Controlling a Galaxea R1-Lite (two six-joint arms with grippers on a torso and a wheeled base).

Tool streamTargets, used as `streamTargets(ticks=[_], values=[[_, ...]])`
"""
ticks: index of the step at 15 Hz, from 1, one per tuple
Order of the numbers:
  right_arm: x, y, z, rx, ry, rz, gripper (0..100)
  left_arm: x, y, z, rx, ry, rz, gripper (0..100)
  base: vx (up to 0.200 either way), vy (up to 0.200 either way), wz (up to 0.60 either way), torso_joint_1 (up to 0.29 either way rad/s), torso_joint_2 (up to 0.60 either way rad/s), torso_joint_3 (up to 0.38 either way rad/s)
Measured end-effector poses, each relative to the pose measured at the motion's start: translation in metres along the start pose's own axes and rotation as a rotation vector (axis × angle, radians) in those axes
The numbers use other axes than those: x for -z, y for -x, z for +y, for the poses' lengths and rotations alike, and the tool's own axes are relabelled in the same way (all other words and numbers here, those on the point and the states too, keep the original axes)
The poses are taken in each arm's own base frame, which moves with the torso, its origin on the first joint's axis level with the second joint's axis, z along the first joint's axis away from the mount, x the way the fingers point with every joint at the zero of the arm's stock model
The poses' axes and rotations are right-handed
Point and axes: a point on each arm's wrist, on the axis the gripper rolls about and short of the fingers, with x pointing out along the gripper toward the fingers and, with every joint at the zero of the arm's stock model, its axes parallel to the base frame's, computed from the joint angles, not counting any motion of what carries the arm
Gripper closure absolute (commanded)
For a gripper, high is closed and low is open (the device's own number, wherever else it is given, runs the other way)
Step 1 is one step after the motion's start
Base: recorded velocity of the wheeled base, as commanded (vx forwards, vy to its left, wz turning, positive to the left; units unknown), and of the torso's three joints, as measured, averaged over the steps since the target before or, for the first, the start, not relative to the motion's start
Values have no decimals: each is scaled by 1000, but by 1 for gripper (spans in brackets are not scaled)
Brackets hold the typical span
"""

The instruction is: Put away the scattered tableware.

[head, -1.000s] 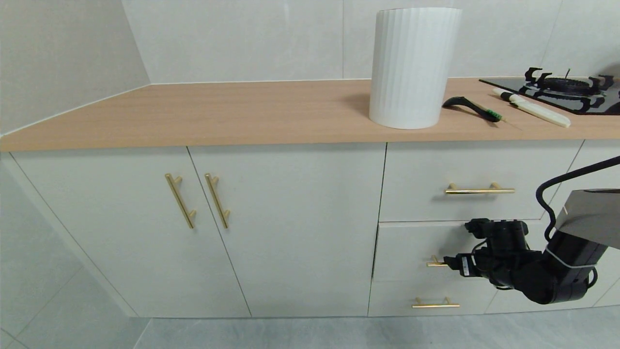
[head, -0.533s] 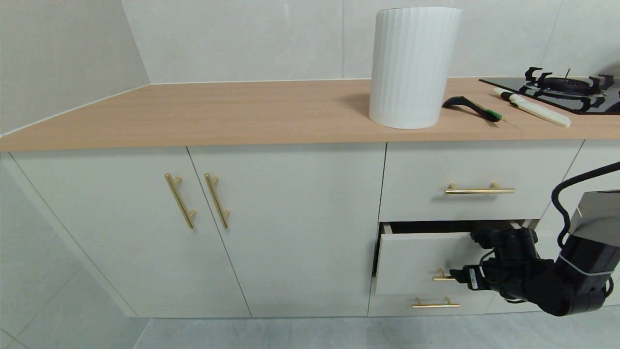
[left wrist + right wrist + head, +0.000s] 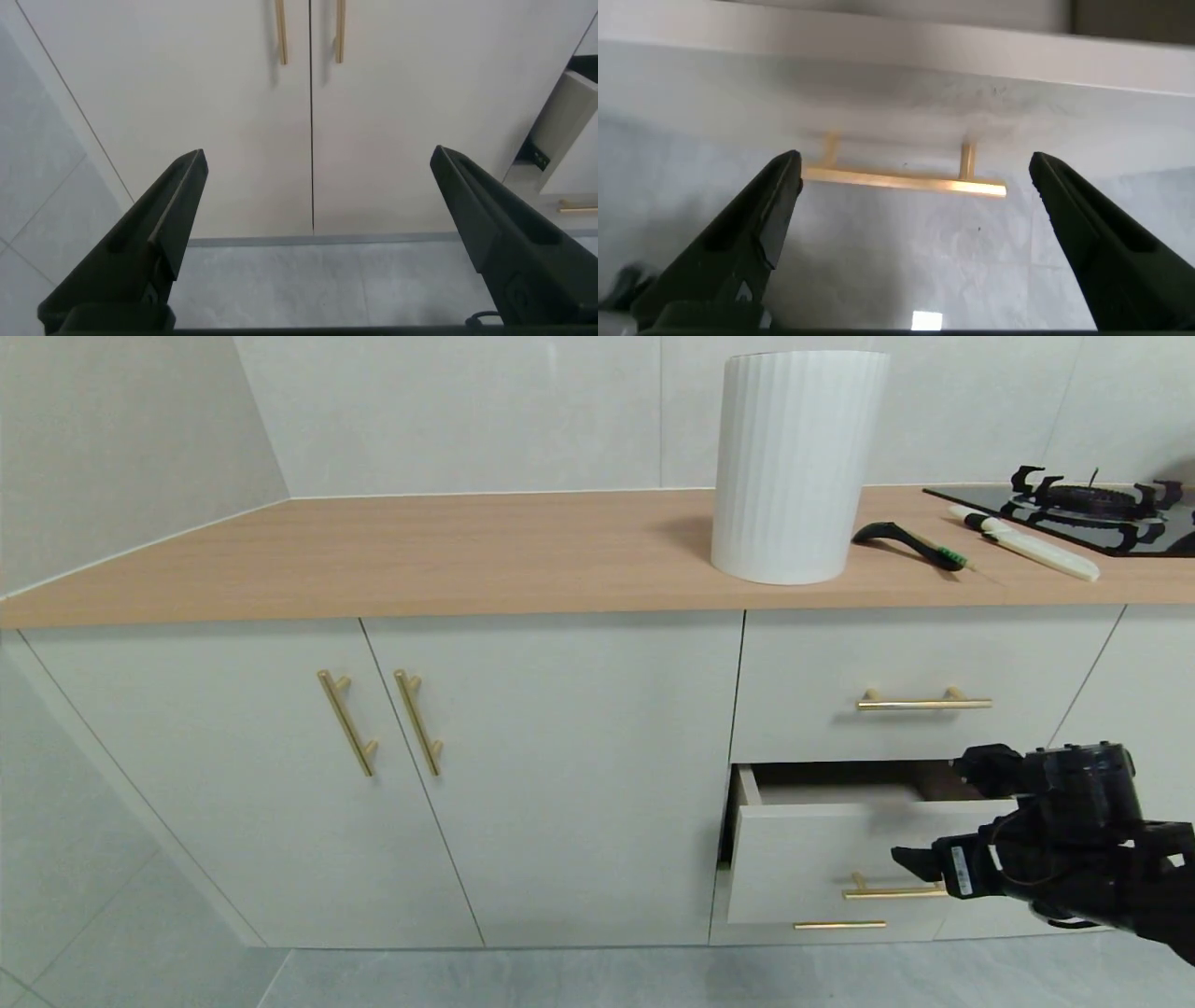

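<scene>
right gripper (image 3: 926, 812) covers the drawer handle's (image 3: 887, 892) end (drawer (image 3: 803, 859) interior shadowed)

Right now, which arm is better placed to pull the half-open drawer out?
Right. The right gripper is by the drawer handle, fingers open; the left gripper faces the cabinet doors.

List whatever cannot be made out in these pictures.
- Inside of the partly open white middle drawer: head view, its own front panel and the white top drawer above hide the contents.
- Inside of the tall white ribbed container: head view, seen from the side, its wall hides it.
- Black gas hob: head view, cut off by the right edge.
</scene>
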Motion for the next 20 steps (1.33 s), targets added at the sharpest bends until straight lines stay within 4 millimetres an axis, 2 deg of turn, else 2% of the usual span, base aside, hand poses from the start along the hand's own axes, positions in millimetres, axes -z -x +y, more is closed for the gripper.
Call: streamTargets(ticks=[1, 3, 5, 8, 13, 20], values=[[-5, 13, 1, -14, 7, 27, 0, 0, 0, 0, 0, 0, 0, 0, 0, 0, 0, 0, 0, 0], [-31, 34, 2, -32, 8, -14, 0, 0, 0, 0, 0, 0, 0, 0, 0, 0, 0, 0, 0, 0], [-57, 41, 3, -38, 4, -67, 0, 0, 0, 0, 0, 0, 0, 0, 0, 0, 0, 0, 0, 0], [-71, 27, 5, -40, -14, -69, 0, 0, 0, 0, 0, 0, 0, 0, 0, 0, 0, 0, 0, 0], [-63, -23, 7, -29, -22, -9, 0, 0, 0, 0, 0, 0, 0, 0, 0, 0, 0, 0, 0, 0], [-53, -41, 9, -22, -23, 45, 0, 0, 0, 0, 0, 0, 0, 0, 0, 0, 0, 0, 0, 0]])
